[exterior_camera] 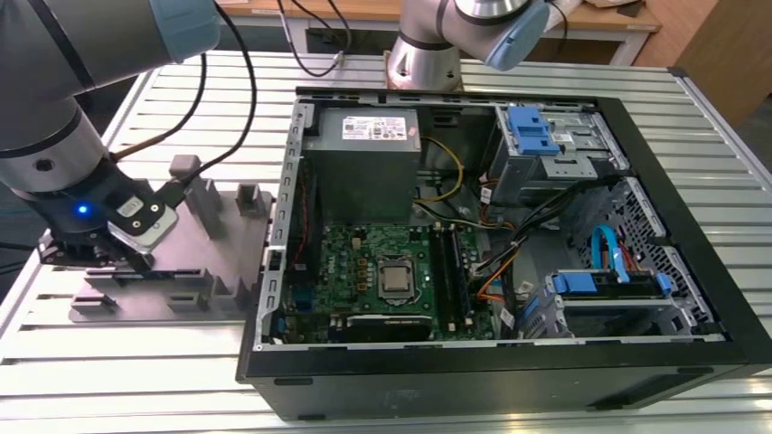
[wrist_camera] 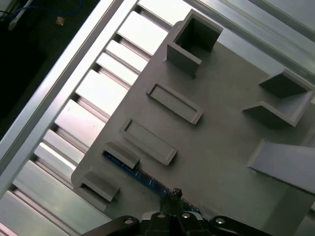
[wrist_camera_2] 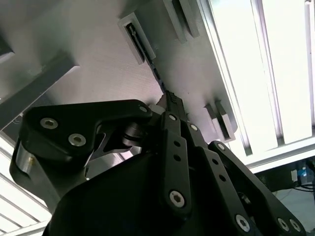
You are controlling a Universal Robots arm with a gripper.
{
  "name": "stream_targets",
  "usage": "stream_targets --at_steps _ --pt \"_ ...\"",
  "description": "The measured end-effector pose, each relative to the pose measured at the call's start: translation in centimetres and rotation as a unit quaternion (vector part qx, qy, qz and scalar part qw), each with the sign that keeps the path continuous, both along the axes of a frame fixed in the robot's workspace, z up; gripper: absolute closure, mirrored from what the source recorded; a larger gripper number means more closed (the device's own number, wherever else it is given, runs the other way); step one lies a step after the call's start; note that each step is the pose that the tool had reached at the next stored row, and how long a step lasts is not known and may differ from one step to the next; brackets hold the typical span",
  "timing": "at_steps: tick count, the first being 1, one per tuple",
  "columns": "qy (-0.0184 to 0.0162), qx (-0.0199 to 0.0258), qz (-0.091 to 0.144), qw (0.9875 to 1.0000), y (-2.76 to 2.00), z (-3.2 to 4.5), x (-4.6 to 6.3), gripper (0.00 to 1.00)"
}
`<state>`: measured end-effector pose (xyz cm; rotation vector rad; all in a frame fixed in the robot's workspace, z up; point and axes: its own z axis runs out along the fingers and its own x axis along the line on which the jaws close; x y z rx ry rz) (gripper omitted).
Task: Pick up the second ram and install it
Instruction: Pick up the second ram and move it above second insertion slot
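Note:
The second ram (wrist_camera: 129, 169) stands on its long edge in a slot of the grey fixture block (wrist_camera: 231, 147), held between two small grey posts. In the second wrist view the ram (wrist_camera_2: 156, 73) is a thin dark strip running from a fixture slot to my fingertips. My gripper (wrist_camera_2: 171, 100) sits low over the fixture with its jaws drawn close together on the ram's near end. In the first wrist view the gripper (wrist_camera: 174, 194) meets the ram's top edge. In the exterior view the gripper (exterior_camera: 103, 260) hangs over the fixture block (exterior_camera: 181, 280) at that view's left.
An open black computer case (exterior_camera: 483, 380) lies to the exterior view's right of the fixture, with the green motherboard (exterior_camera: 356, 262) inside, plus cables and blue drive bays (exterior_camera: 603, 280). A second robot base (exterior_camera: 422, 54) stands behind the case. Tall fixture posts (exterior_camera: 199, 194) rise close to my wrist.

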<state>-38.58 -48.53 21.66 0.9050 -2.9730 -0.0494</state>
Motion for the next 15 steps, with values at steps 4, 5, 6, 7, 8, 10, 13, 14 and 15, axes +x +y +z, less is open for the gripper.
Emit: stream_targets --at_steps 4,5,6,7,8,10,13,14,15 --pt "0.0000 0.0000 0.018 0.9998 0.00 0.00 0.00 0.93" --pt "0.0000 0.0000 0.022 0.9998 0.00 0.00 0.00 0.93" --pt "0.0000 0.0000 0.027 0.9996 0.00 0.00 0.00 0.93" --pt "0.0000 0.0000 0.031 0.9995 0.00 0.00 0.00 0.93" --pt "0.0000 0.0000 0.036 0.9994 0.00 0.00 0.00 0.93" --pt "0.0000 0.0000 0.044 0.9990 0.00 0.00 0.00 0.93" --pt "0.0000 0.0000 0.058 0.9983 0.00 0.00 0.00 0.93" --pt "0.0000 0.0000 0.063 0.9980 0.00 0.00 0.00 0.93" --pt "0.0000 0.0000 0.067 0.9977 0.00 0.00 0.00 0.93"
